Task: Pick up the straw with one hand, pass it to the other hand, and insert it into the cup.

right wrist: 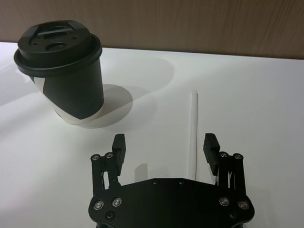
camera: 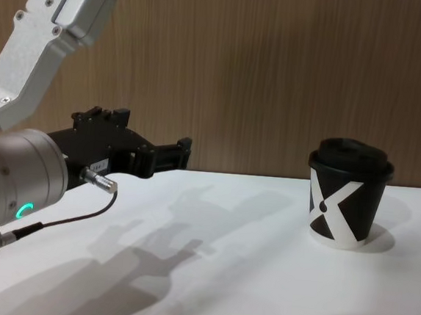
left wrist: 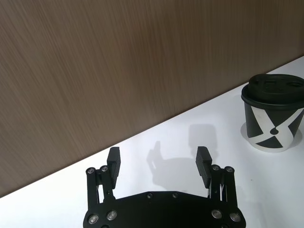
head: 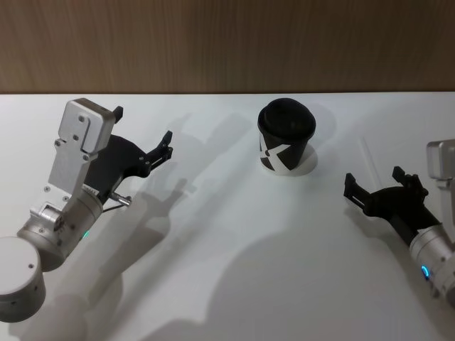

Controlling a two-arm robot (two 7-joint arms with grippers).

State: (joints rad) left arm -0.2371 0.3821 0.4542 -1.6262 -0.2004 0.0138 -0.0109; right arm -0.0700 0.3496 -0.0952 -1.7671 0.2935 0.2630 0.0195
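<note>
Here the straw (head: pixel 369 160) lies flat on the white tabletop (head: pixel 213 249) close to its right edge, well to the right of the cup (head: pixel 286 135) and apart from it, its length running from the near side toward the rear edge. The right gripper (head: pixel 374 177) sits low at that right side with its jaws spread wide and nothing clamped in them; in the right wrist view the straw (right wrist: pixel 192 133) runs into the gap between the two black fingers (right wrist: pixel 211 145), much nearer to one of them than to the other, with a sliver of bare table showing between straw and finger, and its near end passes out of sight under the gripper's black palm plate. Whether the right gripper (right wrist: pixel 165 142) rests on the tabletop or hangs just above it cannot be told. The cup (camera: pixel 347 195) stands upright toward the rear edge, a little right of the middle, black with a bold white X-like mark, a white bottom rim and its black domed lid (right wrist: pixel 57 40) pressed on. The left gripper (head: pixel 142 130) hangs over the left part of the tabletop, raised off the surface in the chest view, its jaws likewise parted wide and empty, touching nothing, its fingertips aimed toward the wood-grain wall (head: pixel 213 42) behind the rear edge, with the cup (left wrist: pixel 273 114) standing well off to one side of it
</note>
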